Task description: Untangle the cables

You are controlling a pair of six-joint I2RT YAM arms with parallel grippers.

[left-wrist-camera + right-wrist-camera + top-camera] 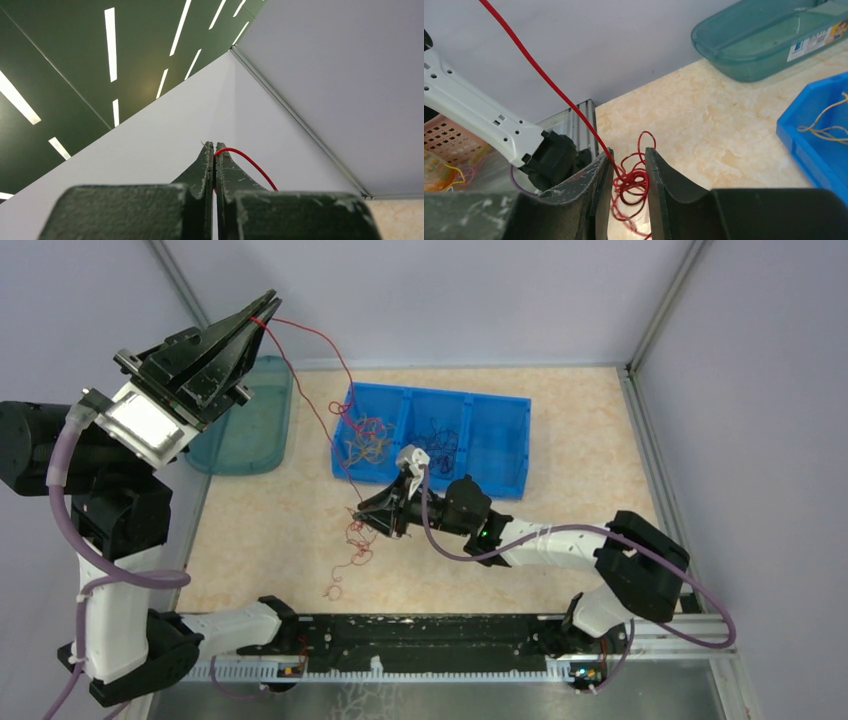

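My left gripper (266,314) is raised high at the back left and shut on one red cable (318,336). The left wrist view shows its fingertips (214,145) pressed together on the cable (250,163). The cable runs down to my right gripper (365,518), low over the table in front of the blue bin (500,440). The right wrist view shows my right gripper (629,150) partly shut, with a red tangle (634,179) between its jaws and the taut strand (544,80) against the left finger. More red loops (340,575) trail on the table.
The bin's left compartment holds orange-yellow cables (365,445); the middle one holds dark cables (438,440). A teal tray (250,430) stands at the back left. Grey walls close off the back and sides. A metal rail (420,650) runs along the near edge.
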